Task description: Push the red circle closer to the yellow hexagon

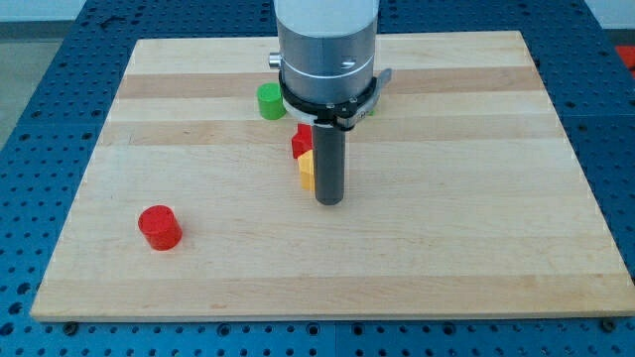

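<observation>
1. nearest to the view's bottom sits the red circle, a short red plastic cylinder (159, 227), low on the view's left of the board and well apart from everything else; nothing touches it.
2. farther up, near the board's middle, our dark rod comes down from the grey metal arm housing (326, 45), and my tip (328, 202) rests on the wood just beside a small yellow block (307, 170). we take this for the yellow hexagon, though the rod hides half of it and its shape is not clear.
3. a second small red block (302, 142), partly hidden too, sits touching the yellow one on its far side; a green cylinder-like block (269, 101) stands beyond, toward the view's top left.
4. we carry no jaws at all, only the rod, so there is nothing to part or close.
5. step in hand, as we judge it: the push has not begun, since the tip is far from the red circle. the next move calls for travelling round to the circle's left side, without nudging the yellow block, then pushing it rightward and slightly up.
6. the surface is a pale wooden board (476, 248) of glued planks, smooth and level.
7. around it lies a blue perforated bench top (30, 169).
</observation>
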Available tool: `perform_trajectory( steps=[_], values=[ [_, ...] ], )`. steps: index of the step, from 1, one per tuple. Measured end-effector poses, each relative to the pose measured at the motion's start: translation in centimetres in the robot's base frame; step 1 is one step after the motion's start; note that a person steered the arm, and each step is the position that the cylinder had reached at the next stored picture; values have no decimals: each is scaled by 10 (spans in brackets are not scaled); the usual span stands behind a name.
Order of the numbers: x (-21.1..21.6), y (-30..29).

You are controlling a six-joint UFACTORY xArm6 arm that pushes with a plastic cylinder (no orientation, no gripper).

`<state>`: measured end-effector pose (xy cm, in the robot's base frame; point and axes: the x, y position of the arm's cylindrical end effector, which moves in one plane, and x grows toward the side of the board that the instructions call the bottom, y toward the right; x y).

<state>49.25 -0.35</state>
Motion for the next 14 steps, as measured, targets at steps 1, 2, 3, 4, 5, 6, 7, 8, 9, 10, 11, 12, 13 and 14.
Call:
perform_trajectory(
  steps=[1, 2, 3, 4, 5, 6, 7, 8, 9, 10, 11, 12, 13, 14],
  values=[
    [28, -2],
    [51, -41],
    [51, -64],
    [23, -66],
    [23, -66],
    [23, -66],
    [17, -83],
    [-3, -139],
    [-3, -146],
    [-3, -160],
    [12, -210],
    [12, -213],
    [31, -215],
    [58, -219]
  ],
)
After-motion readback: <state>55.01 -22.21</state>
